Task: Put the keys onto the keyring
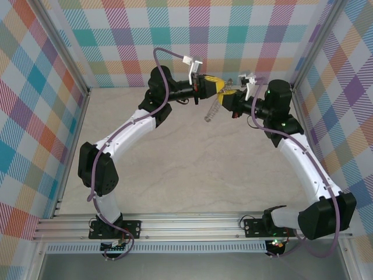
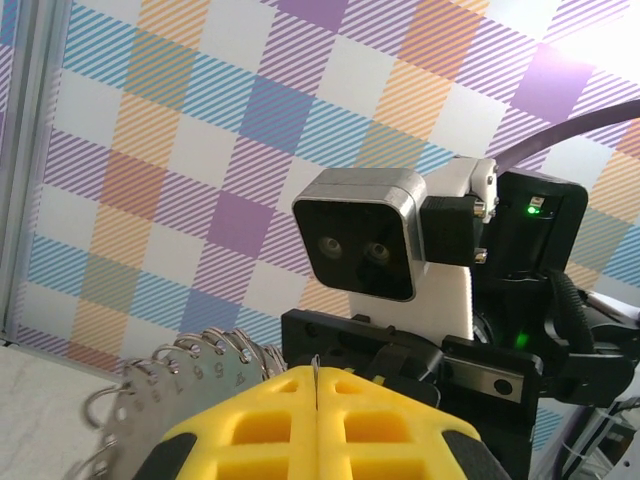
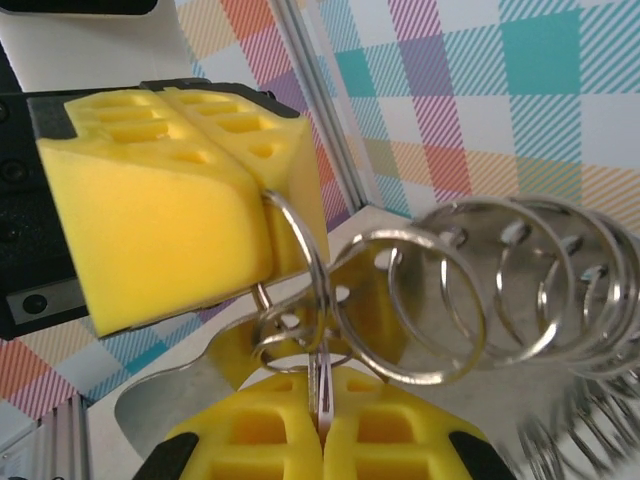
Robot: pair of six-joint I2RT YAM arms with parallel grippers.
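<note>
Above the pale marbled table [image 1: 192,175], well off its surface, the two arms meet tip to tip in front of the checked back wall [image 1: 175,35]; the left gripper [image 1: 211,83] and the right gripper [image 1: 227,93] both have blocky yellow foam pads.

The large grey metal keyring [image 1: 212,112], edged with many small wire loops, hangs tilted below and between them in the top view. From the left wrist its flat rim [image 2: 185,385] shows stamped digits and hooked loops, just left of that arm's own pads. From the right wrist its loops [image 3: 480,300] fan out to the right, close to the lens.

The left gripper [image 3: 262,190] has its pads pressed together, with a round wire loop of the keyring coming out of the seam; in its own camera the left gripper [image 2: 315,400] shows a thin metal edge in that same seam; facing it is the right arm's grey wrist camera [image 2: 360,240].

The right gripper [image 3: 322,425] is likewise pressed closed, pinching a thin pale-silver sliver; this is probably the tiny key [image 3: 318,385], though too little of it shows to be sure; its top sits among the small rings at the base of the held loop.
</note>
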